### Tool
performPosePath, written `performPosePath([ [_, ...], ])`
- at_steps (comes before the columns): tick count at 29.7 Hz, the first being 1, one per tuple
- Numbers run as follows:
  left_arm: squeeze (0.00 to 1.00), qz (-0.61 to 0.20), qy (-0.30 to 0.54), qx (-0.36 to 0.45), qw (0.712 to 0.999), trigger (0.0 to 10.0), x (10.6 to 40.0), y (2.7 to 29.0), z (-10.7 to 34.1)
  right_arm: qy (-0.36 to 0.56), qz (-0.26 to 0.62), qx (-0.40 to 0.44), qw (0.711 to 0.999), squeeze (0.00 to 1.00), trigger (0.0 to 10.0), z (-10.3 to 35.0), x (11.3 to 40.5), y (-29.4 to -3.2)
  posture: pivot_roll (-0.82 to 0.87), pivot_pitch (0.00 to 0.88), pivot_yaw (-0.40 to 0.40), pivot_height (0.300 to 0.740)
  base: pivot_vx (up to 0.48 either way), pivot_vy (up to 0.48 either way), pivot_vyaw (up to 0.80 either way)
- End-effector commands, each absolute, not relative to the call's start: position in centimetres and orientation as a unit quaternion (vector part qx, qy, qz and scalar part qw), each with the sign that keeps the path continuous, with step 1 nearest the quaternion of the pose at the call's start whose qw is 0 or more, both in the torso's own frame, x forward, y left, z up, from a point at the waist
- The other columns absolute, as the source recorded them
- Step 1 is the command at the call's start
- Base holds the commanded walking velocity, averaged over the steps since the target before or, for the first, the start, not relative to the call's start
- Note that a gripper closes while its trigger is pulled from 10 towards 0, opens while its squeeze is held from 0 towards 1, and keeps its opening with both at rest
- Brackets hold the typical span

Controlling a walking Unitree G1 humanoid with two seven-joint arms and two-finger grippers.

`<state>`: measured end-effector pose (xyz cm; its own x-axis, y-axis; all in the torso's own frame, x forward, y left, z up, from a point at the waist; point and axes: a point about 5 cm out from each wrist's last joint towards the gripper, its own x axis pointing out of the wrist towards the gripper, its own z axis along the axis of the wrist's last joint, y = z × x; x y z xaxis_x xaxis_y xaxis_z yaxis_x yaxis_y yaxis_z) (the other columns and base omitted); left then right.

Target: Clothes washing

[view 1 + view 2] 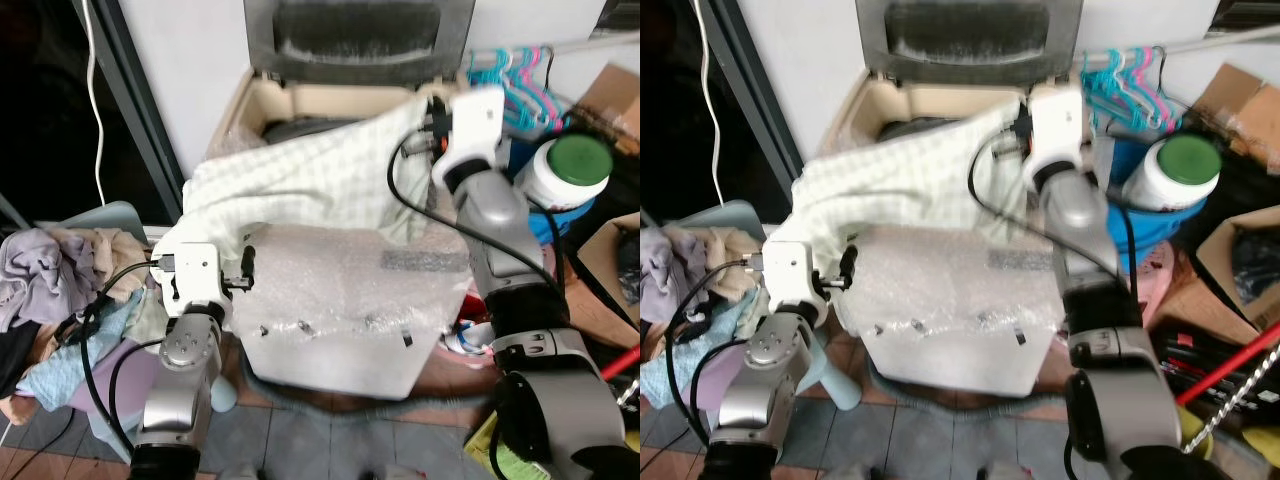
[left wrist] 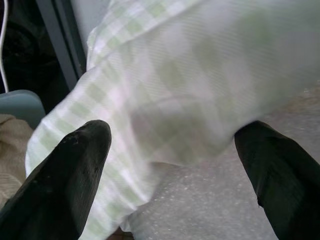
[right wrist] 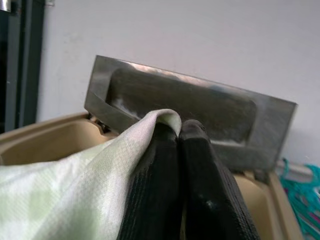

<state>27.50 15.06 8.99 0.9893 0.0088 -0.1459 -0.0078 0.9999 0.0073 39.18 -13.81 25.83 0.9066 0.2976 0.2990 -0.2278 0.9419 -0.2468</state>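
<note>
A pale green-and-white checked cloth [image 1: 300, 185] lies draped across the front of the top-loading washing machine [image 1: 330, 330], which is wrapped in bubble film, its lid [image 1: 358, 35] raised. My right gripper [image 3: 180, 145] is shut on the cloth's far corner, held above the tub opening [image 1: 300, 125]. My left gripper [image 2: 175, 150] is open at the machine's left front corner, its fingers [image 2: 65, 175] either side of the cloth's hanging lower edge [image 2: 165, 90].
A heap of clothes [image 1: 60, 300] fills a light blue basket [image 1: 105, 215] at the left. Coloured hangers [image 1: 515, 80], a white jar with a green lid [image 1: 570, 165], cardboard boxes [image 1: 610, 100] and a red-handled tool [image 1: 1230, 365] crowd the right side.
</note>
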Motion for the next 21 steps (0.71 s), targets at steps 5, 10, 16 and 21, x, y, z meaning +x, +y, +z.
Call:
performPosePath([
  [5,0.00,0.009,0.066,0.000,0.998,10.0,28.1,14.9,9.5,-0.191,0.182,-0.132,0.956,0.00,10.0,32.4,41.2,-12.6,-0.03,0.000,-0.007,0.740,0.337,0.000,0.00],
  [10,0.00,0.010,0.067,-0.004,0.998,10.0,28.2,14.8,9.5,-0.216,0.159,-0.114,0.957,0.00,10.0,37.0,41.5,-13.3,-0.03,0.000,-0.015,0.740,0.328,0.000,0.00],
  [16,0.00,0.018,0.072,-0.006,0.997,10.0,28.3,14.8,9.4,-0.279,0.028,-0.083,0.956,0.00,10.0,42.7,40.6,-16.9,-0.02,0.000,-0.022,0.740,0.189,0.000,0.00],
  [21,0.00,0.020,0.069,-0.010,0.997,10.0,28.3,14.6,9.5,-0.313,-0.052,-0.087,0.944,0.00,10.0,44.7,39.6,-19.4,-0.02,0.000,-0.026,0.740,0.000,0.000,0.00],
])
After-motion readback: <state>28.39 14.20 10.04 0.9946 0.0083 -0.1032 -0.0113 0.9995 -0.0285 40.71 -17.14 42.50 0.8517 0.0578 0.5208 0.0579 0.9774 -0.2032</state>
